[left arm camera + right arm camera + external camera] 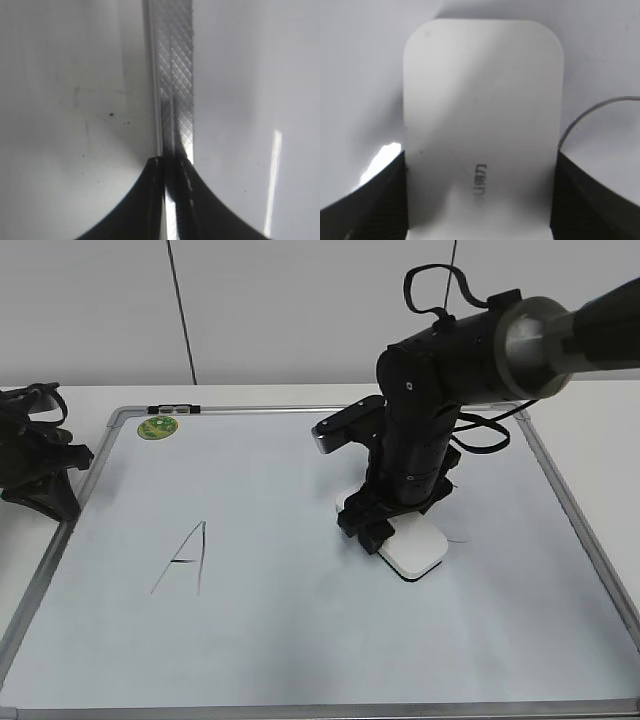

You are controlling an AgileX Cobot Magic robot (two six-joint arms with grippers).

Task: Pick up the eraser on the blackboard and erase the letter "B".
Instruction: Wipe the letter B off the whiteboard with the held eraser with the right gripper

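- The right claw (385, 530) clamps the eraser (414, 546) by its long sides, flat on the blackboard (300, 640), ready to wipe.
- The eraser sits at three o'clock from the thin "A" (185, 558).
- Only part of the "B" shows.
- The left claw (172, 200), closed and empty, idles over the frame at nine o'clock.

Board (300, 640) open btwn "A" (185, 558) & eraser (415, 548).

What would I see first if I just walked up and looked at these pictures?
First, the big black right arm reaching down over the middle-right of the whiteboard, its right gripper clamped on both sides of the white eraser, which lies flat on the board. Next, a thin letter "A" on the board's left half and a round green sticker in its far left corner. The left gripper sits at the board's left edge.
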